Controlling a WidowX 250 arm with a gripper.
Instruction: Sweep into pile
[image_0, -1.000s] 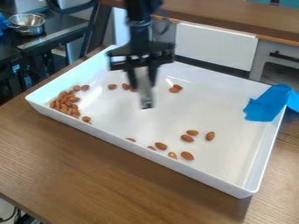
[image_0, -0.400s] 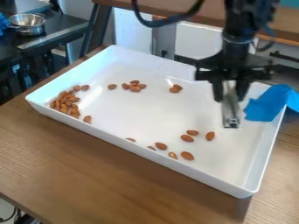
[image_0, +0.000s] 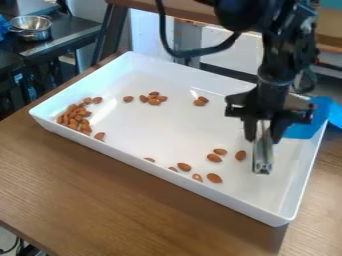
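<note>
The black gripper (image_0: 262, 134) hangs over the right part of the white tray (image_0: 174, 177), shut on a metallic, narrow tool (image_0: 263, 156) that points down. The tool's lower end is just right of and below a small group of almonds (image_0: 214, 158). More loose almonds (image_0: 214, 178) lie along the tray's front wall. At the left end several almonds are heaped into a pile (image_0: 75, 118). Another small cluster (image_0: 154, 98) sits toward the back, with a pair of almonds (image_0: 200, 101) to its right.
Blue tape or cloth (image_0: 306, 131) hangs over the tray's right rim, behind the gripper. Raised walls surround the tray on the wooden table (image_0: 120, 200). A metal bowl (image_0: 31, 27) stands on a dark surface at the upper left.
The gripper and its tool have moved from the tray's back middle to the right, then toward the front and lower. The almond at the pile's lower right has not shifted.
</note>
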